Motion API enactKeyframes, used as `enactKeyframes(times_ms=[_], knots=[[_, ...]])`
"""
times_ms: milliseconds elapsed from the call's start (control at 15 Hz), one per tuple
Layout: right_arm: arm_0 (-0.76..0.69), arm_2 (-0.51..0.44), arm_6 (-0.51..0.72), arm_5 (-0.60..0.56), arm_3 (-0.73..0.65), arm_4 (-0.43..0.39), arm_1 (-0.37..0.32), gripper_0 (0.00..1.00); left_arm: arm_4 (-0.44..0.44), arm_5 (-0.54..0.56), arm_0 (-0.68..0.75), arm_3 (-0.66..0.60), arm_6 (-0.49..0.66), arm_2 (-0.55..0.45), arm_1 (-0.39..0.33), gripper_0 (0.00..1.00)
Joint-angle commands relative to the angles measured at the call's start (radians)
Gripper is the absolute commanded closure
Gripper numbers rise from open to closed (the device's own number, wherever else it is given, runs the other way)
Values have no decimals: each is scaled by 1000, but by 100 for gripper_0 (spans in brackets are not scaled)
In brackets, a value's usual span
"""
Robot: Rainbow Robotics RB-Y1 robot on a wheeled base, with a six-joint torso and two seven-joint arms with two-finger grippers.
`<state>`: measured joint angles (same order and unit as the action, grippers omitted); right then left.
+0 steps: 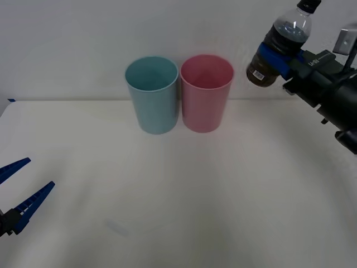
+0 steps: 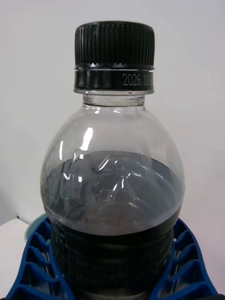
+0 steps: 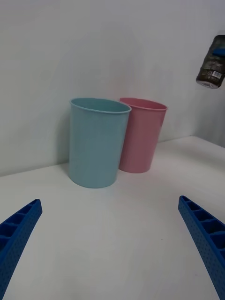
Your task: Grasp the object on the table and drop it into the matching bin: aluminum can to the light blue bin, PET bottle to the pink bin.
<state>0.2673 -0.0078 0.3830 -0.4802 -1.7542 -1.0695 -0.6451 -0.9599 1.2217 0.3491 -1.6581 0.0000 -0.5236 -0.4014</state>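
Front view: right hand (image 1: 279, 60) grips PET bottle (image 1: 281, 47) aloft.

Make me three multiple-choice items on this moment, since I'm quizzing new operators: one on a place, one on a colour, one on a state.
1. Where is the PET bottle?
A. Lying on the table
B. Held in the air to the right of the pink bin
C. Inside the light blue bin

2. What colour is the bottle's cap?
A. Black
B. White
C. Red

3. How is the left gripper?
A. Shut on a can
B. Shut on the bottle
C. Open, holding nothing

Answers: 1 B, the right gripper holds it aloft beside the pink bin, off the table. 2 A, the right wrist view shows a ribbed black cap. 3 C, its blue fingers are spread apart low at the robot's left.
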Motion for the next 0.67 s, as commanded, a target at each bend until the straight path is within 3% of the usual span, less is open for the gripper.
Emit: enactKeyframes(times_ms=[67,267,533,667], knots=[[121,60,-7,0,116,-21,-2,100,0,0,0,0,0,0,0,0],[234,120,-12,0,231,-64,7,100,0,0,0,0,0,0,0,0],[359,152,-15,-3,377,-152,74,100,0,0,0,0,0,0,0,0],[421,183,-21,-1,449,-153,94,100,0,0,0,0,0,0,0,0]])
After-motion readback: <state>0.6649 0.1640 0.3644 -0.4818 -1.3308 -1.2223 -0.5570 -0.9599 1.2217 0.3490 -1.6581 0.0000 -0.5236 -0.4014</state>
